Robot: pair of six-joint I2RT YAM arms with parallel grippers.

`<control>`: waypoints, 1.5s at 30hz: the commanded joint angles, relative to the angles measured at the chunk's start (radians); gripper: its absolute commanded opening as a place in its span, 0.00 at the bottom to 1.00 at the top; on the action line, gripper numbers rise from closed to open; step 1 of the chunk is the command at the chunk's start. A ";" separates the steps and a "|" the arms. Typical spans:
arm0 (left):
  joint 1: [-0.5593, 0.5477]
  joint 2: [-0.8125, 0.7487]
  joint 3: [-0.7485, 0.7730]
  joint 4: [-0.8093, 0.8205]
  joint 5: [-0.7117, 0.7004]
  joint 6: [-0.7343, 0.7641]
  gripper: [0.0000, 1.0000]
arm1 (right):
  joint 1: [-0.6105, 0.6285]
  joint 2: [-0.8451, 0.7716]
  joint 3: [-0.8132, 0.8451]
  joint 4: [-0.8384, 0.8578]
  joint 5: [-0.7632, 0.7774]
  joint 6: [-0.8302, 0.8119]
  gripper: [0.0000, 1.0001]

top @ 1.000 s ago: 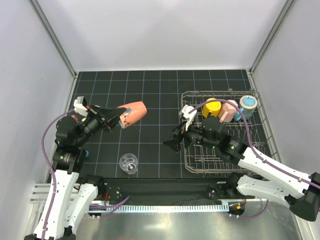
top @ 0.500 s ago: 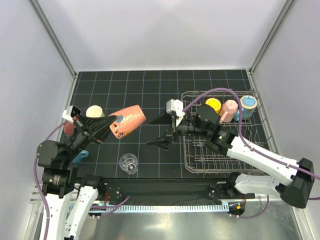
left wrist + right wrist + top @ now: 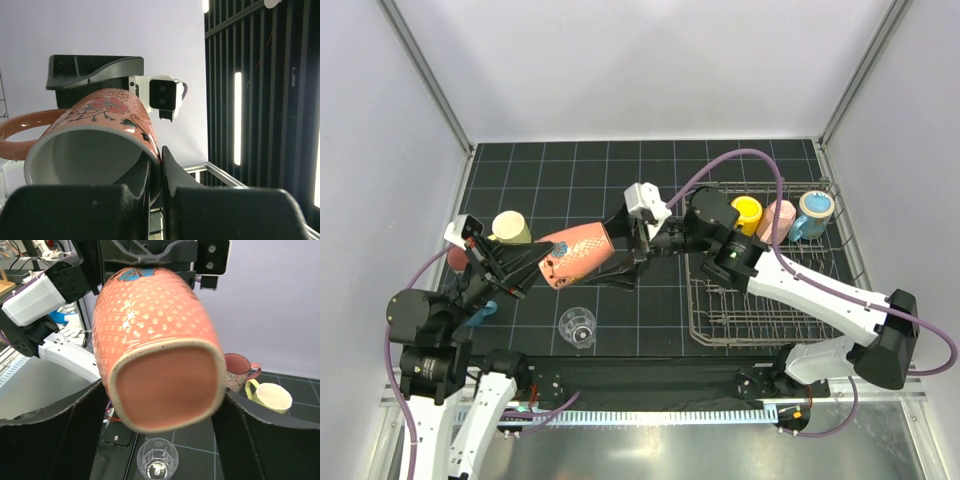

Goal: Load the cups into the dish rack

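Observation:
My left gripper (image 3: 535,262) is shut on the rim of a salmon-pink flowered mug (image 3: 575,250) and holds it tilted in the air; in the left wrist view the fingers (image 3: 170,172) pinch the mug's wall (image 3: 100,125). My right gripper (image 3: 620,262) is open, one jaw on each side of the mug's base (image 3: 165,385). The dish rack (image 3: 720,310) at the right holds an orange-yellow mug (image 3: 747,212), a pink mug (image 3: 778,220) and a blue mug (image 3: 813,210). A clear glass tumbler (image 3: 577,327) stands below the held mug.
A pale yellow mug (image 3: 510,228) and a maroon mug (image 3: 455,258) sit at the left beside the left arm; both show in the right wrist view (image 3: 270,396) (image 3: 237,371), as does the tumbler (image 3: 157,462). White walls enclose the black gridded mat.
My right arm swung left out of the rack and its open jaws now straddle the mug's base. My left arm drew back and rose, still holding the mug.

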 commanded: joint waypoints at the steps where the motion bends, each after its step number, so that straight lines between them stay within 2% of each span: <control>1: 0.004 -0.004 0.037 0.075 0.017 -0.212 0.01 | 0.028 0.025 0.048 0.056 -0.040 0.004 0.76; 3: 0.002 -0.003 0.044 0.078 0.017 -0.212 0.00 | 0.041 0.043 0.047 0.067 -0.034 0.005 0.71; 4: 0.004 -0.003 0.043 0.079 0.017 -0.214 0.01 | 0.043 0.049 0.044 0.082 -0.031 0.013 0.64; 7: 0.004 -0.006 0.038 0.078 0.015 -0.218 0.00 | 0.046 0.060 0.032 0.147 -0.037 0.050 0.53; 12: 0.004 -0.015 0.028 0.079 0.008 -0.218 0.01 | 0.049 0.065 0.015 0.226 -0.034 0.108 0.40; 15: 0.004 -0.021 0.012 0.081 -0.003 -0.211 0.01 | 0.049 0.054 -0.017 0.329 -0.045 0.171 0.28; 19: 0.004 -0.026 -0.015 0.079 -0.018 -0.209 0.00 | 0.051 0.036 -0.070 0.444 -0.059 0.251 0.19; 20: 0.002 -0.029 -0.018 0.076 -0.025 -0.211 0.00 | 0.052 0.032 -0.071 0.455 -0.063 0.272 0.14; 21: 0.004 -0.030 -0.021 0.075 -0.037 -0.209 0.00 | 0.054 0.029 -0.074 0.463 -0.065 0.277 0.04; 26: 0.004 -0.049 -0.060 0.032 -0.061 -0.185 0.01 | 0.055 0.002 -0.119 0.538 -0.051 0.338 0.04; 29: 0.004 -0.084 -0.089 -0.005 -0.104 -0.172 0.20 | 0.055 -0.020 -0.127 0.521 -0.004 0.366 0.04; 30: 0.002 -0.095 -0.109 -0.014 -0.117 -0.169 0.34 | 0.057 -0.026 -0.125 0.482 0.015 0.369 0.04; 33: 0.004 -0.134 -0.147 -0.057 -0.153 -0.153 0.57 | 0.055 -0.061 -0.153 0.436 0.088 0.391 0.04; 36: 0.004 -0.161 -0.164 -0.115 -0.169 -0.128 0.70 | 0.055 -0.107 -0.186 0.409 0.148 0.406 0.04; 41: 0.004 -0.196 -0.178 -0.200 -0.203 -0.082 0.80 | 0.057 -0.191 -0.220 0.248 0.346 0.385 0.04; 42: 0.004 -0.201 -0.175 -0.215 -0.207 -0.056 0.82 | 0.055 -0.207 -0.220 0.146 0.457 0.375 0.04; 44: 0.004 -0.205 -0.175 -0.241 -0.215 -0.022 0.82 | 0.054 -0.241 -0.202 0.034 0.562 0.351 0.04; 45: 0.002 -0.204 -0.172 -0.279 -0.215 -0.004 0.82 | 0.052 -0.250 -0.190 -0.102 0.640 0.345 0.04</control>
